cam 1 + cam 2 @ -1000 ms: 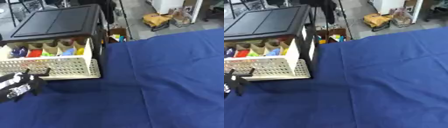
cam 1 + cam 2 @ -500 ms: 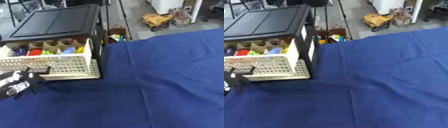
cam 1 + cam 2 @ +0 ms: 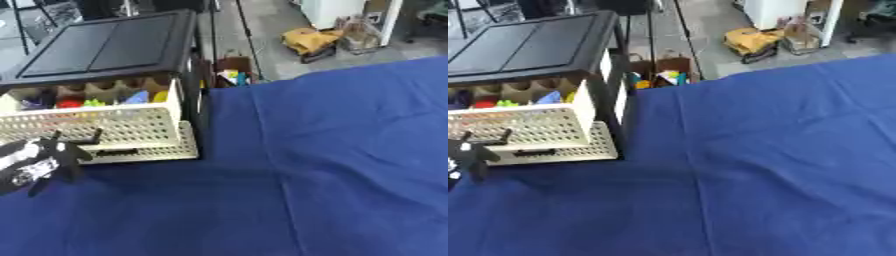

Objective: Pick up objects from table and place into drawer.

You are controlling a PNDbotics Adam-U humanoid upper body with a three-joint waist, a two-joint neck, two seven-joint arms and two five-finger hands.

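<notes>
A black cabinet (image 3: 105,47) stands at the far left of the blue-covered table (image 3: 332,165). Its cream perforated drawer (image 3: 114,127) is pulled part way out. The drawer's compartments hold small coloured things: purple (image 3: 31,104), red (image 3: 68,103), green (image 3: 92,102), blue (image 3: 136,97) and yellow (image 3: 160,96). My left hand (image 3: 35,162) is at the lower left, open, with straight fingers (image 3: 90,136) against the drawer's front. A lower cream drawer (image 3: 188,145) sticks out slightly beneath. My right hand shows in no view. I see no loose objects on the cloth.
Beyond the table's far edge is a floor with a cardboard box of coloured items (image 3: 232,75), a yellow bag (image 3: 315,40) and other boxes (image 3: 359,32). The blue cloth stretches wide to the right of the cabinet.
The drawer has slid a little further into the cabinet, and my left hand has moved up with it, fingers staying on the front.
</notes>
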